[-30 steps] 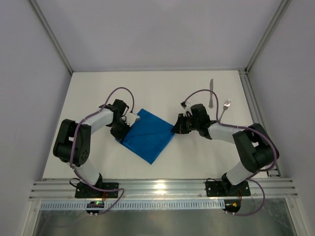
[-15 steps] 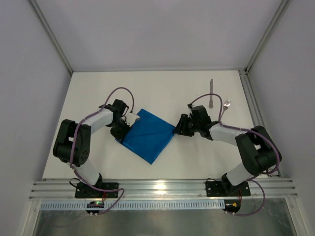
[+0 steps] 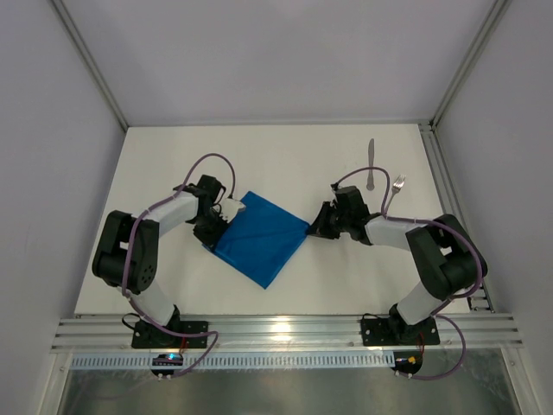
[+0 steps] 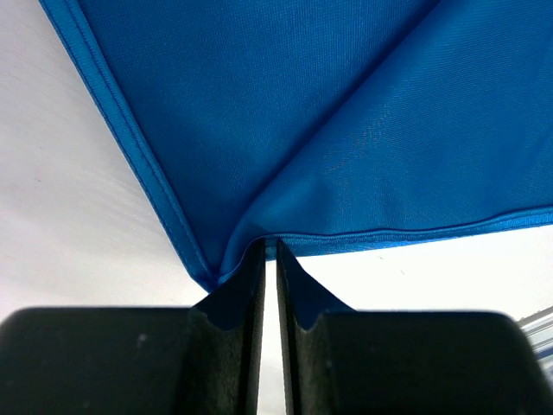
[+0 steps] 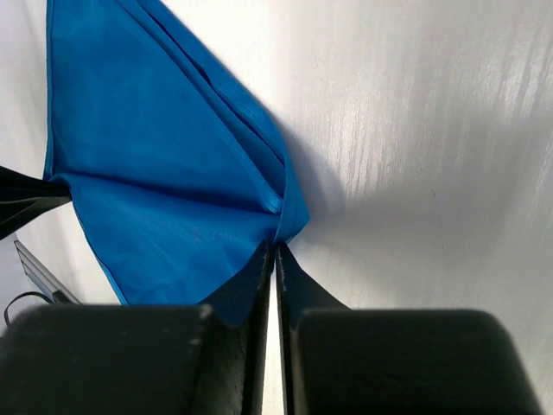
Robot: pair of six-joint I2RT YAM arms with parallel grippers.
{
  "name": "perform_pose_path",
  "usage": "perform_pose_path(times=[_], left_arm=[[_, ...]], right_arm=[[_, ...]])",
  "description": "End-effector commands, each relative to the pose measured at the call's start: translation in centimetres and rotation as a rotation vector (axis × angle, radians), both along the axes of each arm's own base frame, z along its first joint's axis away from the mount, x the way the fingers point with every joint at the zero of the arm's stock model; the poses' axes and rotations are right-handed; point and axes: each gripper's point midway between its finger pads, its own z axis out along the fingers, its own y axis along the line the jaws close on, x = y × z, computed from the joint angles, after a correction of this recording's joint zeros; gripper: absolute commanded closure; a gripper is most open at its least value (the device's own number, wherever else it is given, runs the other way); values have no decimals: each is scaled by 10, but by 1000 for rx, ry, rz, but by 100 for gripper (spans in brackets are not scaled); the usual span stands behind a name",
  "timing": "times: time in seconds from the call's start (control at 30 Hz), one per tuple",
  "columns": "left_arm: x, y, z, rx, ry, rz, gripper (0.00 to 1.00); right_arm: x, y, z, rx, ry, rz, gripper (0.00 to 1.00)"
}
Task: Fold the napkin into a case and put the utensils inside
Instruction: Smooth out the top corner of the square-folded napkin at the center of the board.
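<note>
Left gripper (image 4: pixel 269 252) and right gripper (image 5: pixel 275 251) each closed tight, apparently pinching opposite corners of the napkin (image 3: pixel 259 238), flat on the worktop (image 3: pixel 285 164).

The white table (image 3: pixel 173 164) carries the blue napkin (image 3: pixel 259 240), knife (image 3: pixel 371 162) and fork (image 3: pixel 394 192).

No text, number, label, brand or sign can be read in any of the three views. The surface of the napkin (image 3: pixel 262 239) is plain blue with nothing printed on it.
</note>
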Motion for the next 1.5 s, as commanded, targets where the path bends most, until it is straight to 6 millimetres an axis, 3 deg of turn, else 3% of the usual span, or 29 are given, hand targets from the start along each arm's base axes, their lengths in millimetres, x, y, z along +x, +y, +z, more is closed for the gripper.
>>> perform_pose_path(times=[0.0,0.3,0.63,0.8,0.97,1.17,1.33,1.47], left_arm=[[-1,3,-11,11,-11,-21,90],[1,5,-15,25,-17,-24,94],[1,7,-18,36,-15,-29,96],[1,7,-18,33,-15,-29,96],[2,6,-16,28,-18,-33,96],[1,3,-15,14,-15,-30,96],[1,3,-14,14,-15,-30,96],[1,4,-14,17,-14,-29,96]], right_arm=[[17,7,15,49,-66,-10,96],[25,7,17,83,-120,7,96],[26,-7,-5,44,-99,-25,96],[29,-15,-2,9,-119,-25,86],[34,-22,13,-47,-177,-3,84],[33,-10,29,-1,-235,84,80],[33,-10,17,-13,-213,91,71],[37,-7,14,-4,-216,97,70]])
